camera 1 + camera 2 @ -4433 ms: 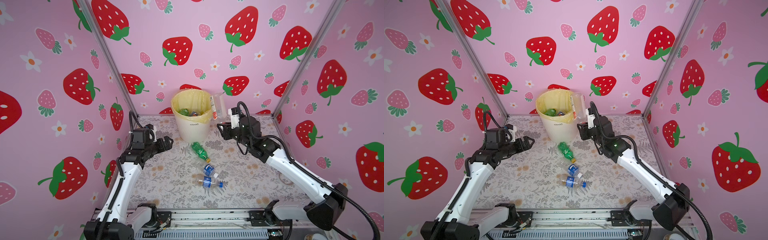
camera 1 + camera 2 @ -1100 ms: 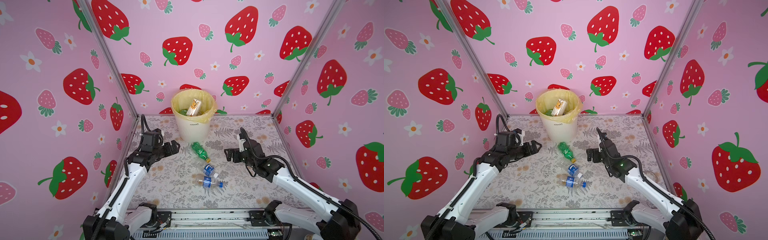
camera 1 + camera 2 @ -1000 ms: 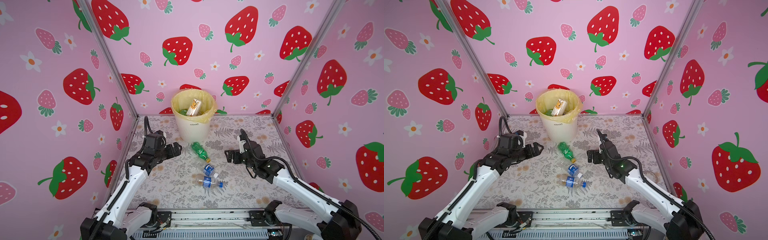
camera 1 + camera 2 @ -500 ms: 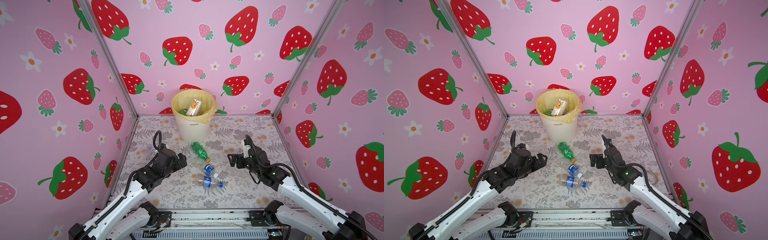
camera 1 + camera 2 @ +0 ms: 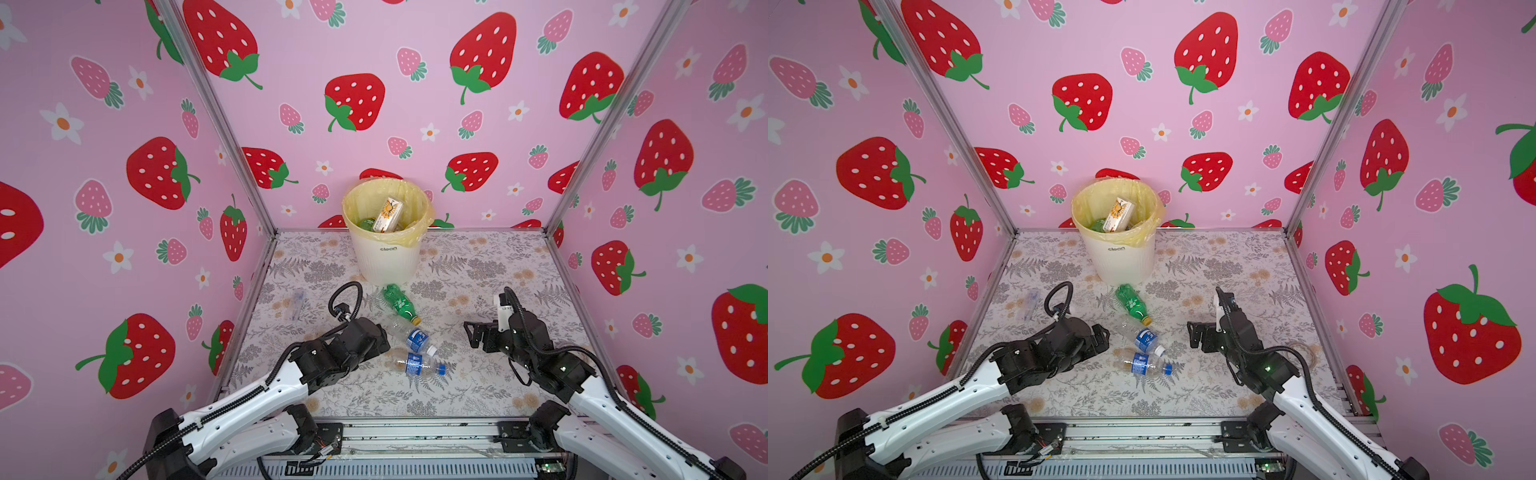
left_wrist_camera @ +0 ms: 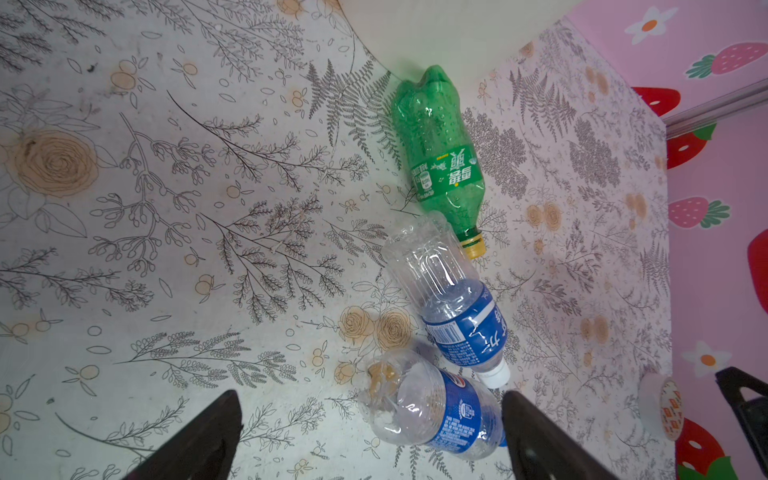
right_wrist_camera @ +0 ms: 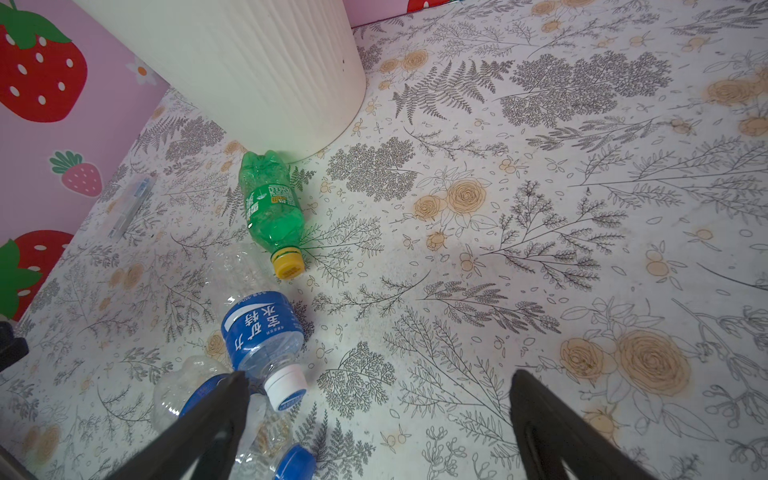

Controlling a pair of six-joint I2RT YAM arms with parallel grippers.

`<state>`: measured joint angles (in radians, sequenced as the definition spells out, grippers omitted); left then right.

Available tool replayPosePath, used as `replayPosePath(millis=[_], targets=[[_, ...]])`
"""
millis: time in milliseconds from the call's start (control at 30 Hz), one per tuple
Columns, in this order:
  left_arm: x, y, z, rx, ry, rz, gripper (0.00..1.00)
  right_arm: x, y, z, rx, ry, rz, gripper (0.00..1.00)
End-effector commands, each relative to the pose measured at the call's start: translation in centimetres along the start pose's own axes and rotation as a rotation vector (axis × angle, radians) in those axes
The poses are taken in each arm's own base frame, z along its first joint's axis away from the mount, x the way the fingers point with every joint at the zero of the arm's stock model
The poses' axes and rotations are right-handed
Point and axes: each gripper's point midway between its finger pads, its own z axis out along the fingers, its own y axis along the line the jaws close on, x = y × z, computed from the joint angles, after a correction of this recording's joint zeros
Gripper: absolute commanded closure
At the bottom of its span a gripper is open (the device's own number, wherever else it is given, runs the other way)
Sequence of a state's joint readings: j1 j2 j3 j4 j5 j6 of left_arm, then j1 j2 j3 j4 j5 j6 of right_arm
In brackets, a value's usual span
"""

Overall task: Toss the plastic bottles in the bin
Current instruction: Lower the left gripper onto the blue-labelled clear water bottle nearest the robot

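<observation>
Bin (image 5: pixel 388 259): one.
Green bottle (image 5: pixel 398 302): one, lying at the bin's foot.
Clear bottles (image 5: pixel 411 336) (image 5: pixel 419 365): two, farther from the bin, on the desk (image 5: pixel 478 386).
Left end effector (image 6: pixel 370 399), right end effector (image 7: pixel 379 376): both released, empty.

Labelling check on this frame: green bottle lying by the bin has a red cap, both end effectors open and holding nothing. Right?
One error: the green bottle has a yellow cap, not red, as the right wrist view shows plainly. The rest stands: it lies on its side by the bin, and the left end effector and right end effector are open and holding nothing.
</observation>
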<state>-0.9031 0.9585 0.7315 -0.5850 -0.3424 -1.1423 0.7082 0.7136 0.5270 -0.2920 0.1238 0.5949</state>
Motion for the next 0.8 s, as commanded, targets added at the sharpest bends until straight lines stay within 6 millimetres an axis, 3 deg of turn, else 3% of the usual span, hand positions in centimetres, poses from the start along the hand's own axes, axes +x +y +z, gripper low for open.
replayPosePath(millis=[0,267,767], targets=[[-0.3,0.1,0.1,-0.043,-0.060,-0.027,0.01,1.0,-1.2,-0.4,0.037,0.010,0.027,0.01],[2.2,-1.8,1.4,-0.045,-0.017,-0.019,0.01,1.9,-1.8,-1.4,0.035,-0.006,0.065,0.01],[6.6,-5.4,3.9,-0.048,0.055,-0.058,0.00,1.7,-2.3,-2.0,0.045,-0.033,0.092,0.01]])
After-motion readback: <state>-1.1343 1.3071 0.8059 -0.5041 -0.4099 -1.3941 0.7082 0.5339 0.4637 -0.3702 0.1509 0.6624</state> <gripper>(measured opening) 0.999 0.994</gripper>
